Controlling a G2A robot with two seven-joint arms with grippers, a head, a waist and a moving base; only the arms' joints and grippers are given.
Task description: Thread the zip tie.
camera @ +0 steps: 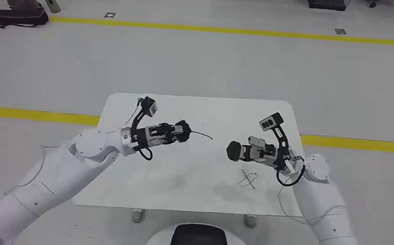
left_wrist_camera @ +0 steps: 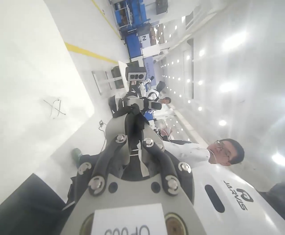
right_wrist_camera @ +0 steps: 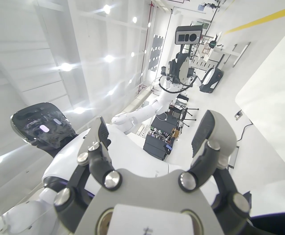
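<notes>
A thin black zip tie (camera: 202,134) sticks out toward the table's middle from my left gripper (camera: 185,130), which is shut on its near end above the white table (camera: 179,183). In the left wrist view the left gripper (left_wrist_camera: 133,111) has its fingers pressed together. My right gripper (camera: 232,150) hovers opposite, a short gap from the tie's free tip, facing the left one. Seen from the right wrist, the right gripper (right_wrist_camera: 153,131) stands open with nothing between its fingers, and the left arm's gripper (right_wrist_camera: 181,71) is farther off.
Two or three loose zip ties (camera: 248,179) lie crossed on the table near the right arm, also seen as loose ties (left_wrist_camera: 54,108) from the left wrist. The table edge (right_wrist_camera: 245,95) runs beside the right gripper.
</notes>
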